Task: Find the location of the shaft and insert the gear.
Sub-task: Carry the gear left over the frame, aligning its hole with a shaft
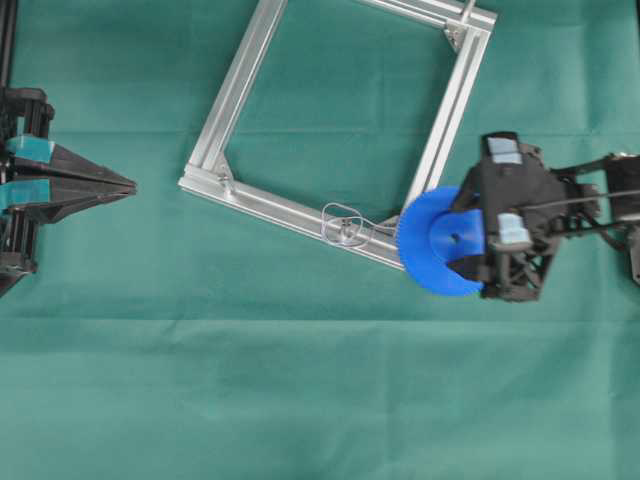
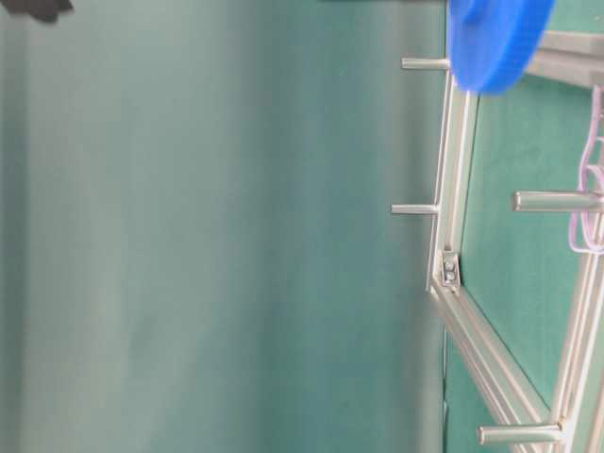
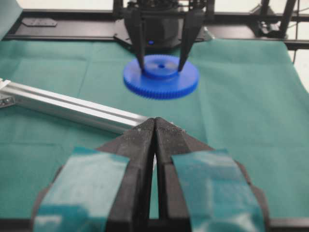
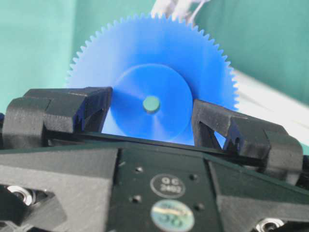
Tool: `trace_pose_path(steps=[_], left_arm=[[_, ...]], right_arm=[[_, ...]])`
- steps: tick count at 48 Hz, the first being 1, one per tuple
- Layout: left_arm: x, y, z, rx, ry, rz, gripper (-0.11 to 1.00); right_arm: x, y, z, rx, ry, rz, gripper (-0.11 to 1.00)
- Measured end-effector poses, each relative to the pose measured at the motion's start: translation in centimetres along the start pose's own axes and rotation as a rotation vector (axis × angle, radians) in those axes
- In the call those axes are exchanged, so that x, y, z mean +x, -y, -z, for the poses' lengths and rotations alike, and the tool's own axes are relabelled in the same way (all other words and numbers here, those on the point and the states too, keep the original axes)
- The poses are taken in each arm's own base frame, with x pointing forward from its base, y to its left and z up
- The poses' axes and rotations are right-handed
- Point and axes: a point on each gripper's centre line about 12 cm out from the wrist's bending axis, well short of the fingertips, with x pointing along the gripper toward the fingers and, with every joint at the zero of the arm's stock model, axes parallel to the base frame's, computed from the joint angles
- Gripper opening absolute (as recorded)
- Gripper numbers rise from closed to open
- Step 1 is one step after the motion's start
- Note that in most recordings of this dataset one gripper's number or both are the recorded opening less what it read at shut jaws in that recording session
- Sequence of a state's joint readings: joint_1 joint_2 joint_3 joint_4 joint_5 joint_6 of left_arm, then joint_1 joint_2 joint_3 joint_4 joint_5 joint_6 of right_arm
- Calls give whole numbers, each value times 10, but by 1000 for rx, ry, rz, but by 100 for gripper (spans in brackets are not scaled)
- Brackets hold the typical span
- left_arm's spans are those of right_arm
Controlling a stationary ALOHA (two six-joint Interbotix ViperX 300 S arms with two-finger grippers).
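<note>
While the left gripper (image 1: 125, 186) is parked at the left edge with its fingers (image 3: 145, 140) pressed together on nothing, no part in the step is taken by it. Further right, a frame (image 1: 240, 90) of aluminium rails is laid on the green table (image 1: 300, 400). On its lower rail the shaft (image 1: 350, 228) is stood upright. Right of that, near the frame's corner, the gear (image 1: 435, 245) is held level above the cloth, its raised hub clamped between the fingers of the right gripper (image 3: 161, 65). For a clean insertion, the gear is best carried leftward, kept flat, its centre hole set directly over the pin, then lowered slowly without tilt.
</note>
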State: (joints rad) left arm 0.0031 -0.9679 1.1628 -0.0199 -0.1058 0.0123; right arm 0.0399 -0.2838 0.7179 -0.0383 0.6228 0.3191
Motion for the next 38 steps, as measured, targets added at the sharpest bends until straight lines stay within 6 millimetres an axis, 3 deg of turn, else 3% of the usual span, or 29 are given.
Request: trace_pose_path(steps=[26, 38], left_arm=[[0, 0, 1, -3, -12, 0, 1], [0, 0, 1, -28, -14, 0, 1]], right_arm=[[24, 24, -60, 20, 11, 70, 69], [29, 28, -76, 8, 3, 82, 69]])
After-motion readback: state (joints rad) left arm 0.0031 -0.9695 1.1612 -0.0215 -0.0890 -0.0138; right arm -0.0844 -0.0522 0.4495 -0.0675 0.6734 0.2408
